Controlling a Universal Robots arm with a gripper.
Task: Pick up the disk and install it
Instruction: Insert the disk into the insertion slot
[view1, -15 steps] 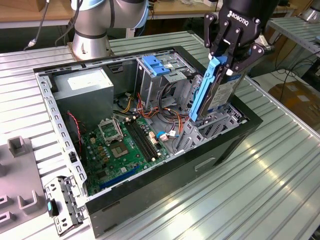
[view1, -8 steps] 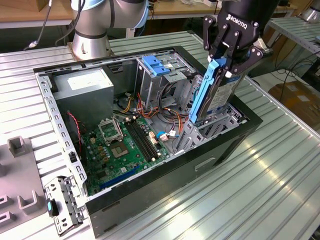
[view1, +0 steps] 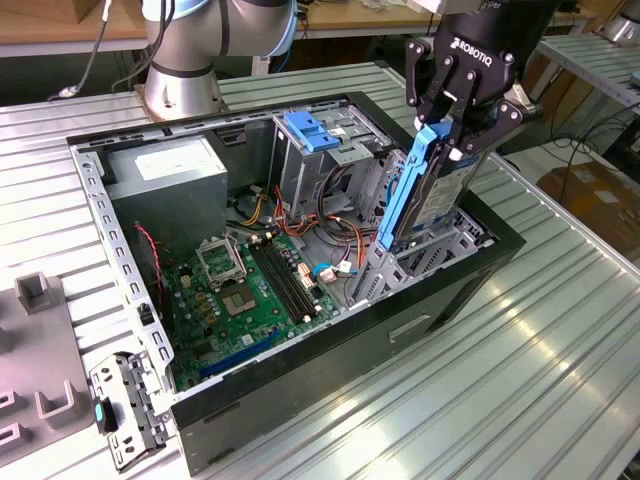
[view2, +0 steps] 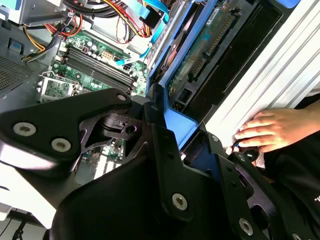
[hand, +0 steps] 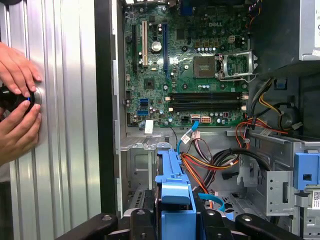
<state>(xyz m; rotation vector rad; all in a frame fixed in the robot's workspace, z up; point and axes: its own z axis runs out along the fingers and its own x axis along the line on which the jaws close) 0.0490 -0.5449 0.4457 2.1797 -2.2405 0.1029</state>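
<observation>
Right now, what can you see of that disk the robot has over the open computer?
The disk is a flat rectangular slab with silvery metal on its broad face and a blue plastic rail along one edge. The second wrist view shows what looks like a green circuit board on its other face. It stands on edge, steeply tilted. Its top end is clamped in the tool, and its lower end is down in the metal bay of the computer case, on the exterior view's right.

Lab: ribbed aluminium bench (view1: 530, 380), opened computer (view1: 330, 365)
</observation>
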